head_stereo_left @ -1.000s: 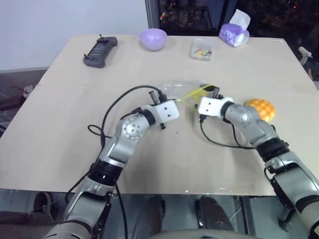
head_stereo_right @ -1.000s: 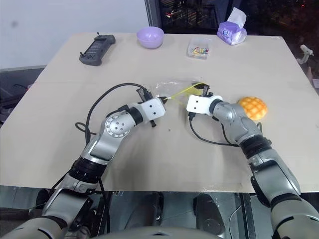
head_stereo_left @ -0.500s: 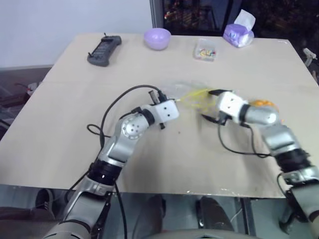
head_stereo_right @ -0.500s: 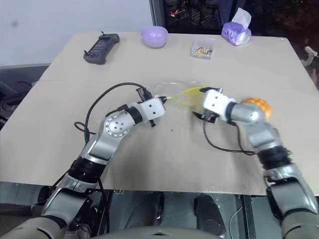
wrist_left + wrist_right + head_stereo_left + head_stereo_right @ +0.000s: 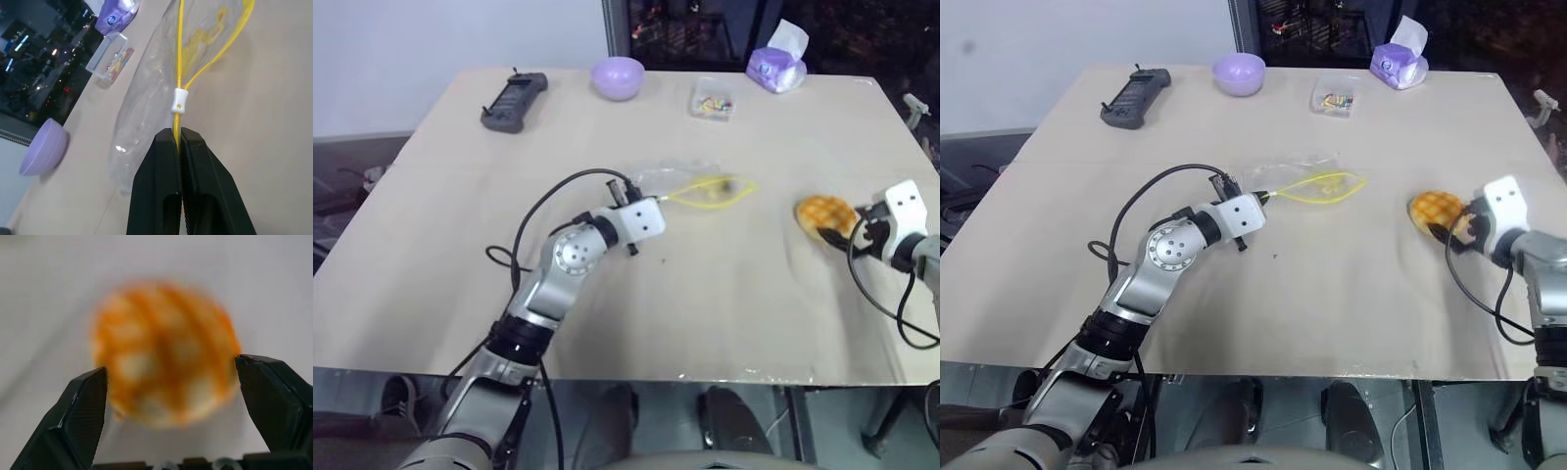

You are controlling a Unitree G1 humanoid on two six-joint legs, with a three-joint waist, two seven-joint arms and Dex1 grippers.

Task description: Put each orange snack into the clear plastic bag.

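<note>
Lining up: right gripper (image 5: 168, 382) faces the round golden-orange crosshatched bun (image 5: 164, 350), which lies on the table, not yet gripped.
Handling: likely soft, light, crushable; take it across its widest sides.
Right jaws: spread wide, flanking the bun.
Left gripper (image 5: 179, 147): clamped on the transparent crinkly drawstring bag (image 5: 151, 115) at its yellow cord.
</note>
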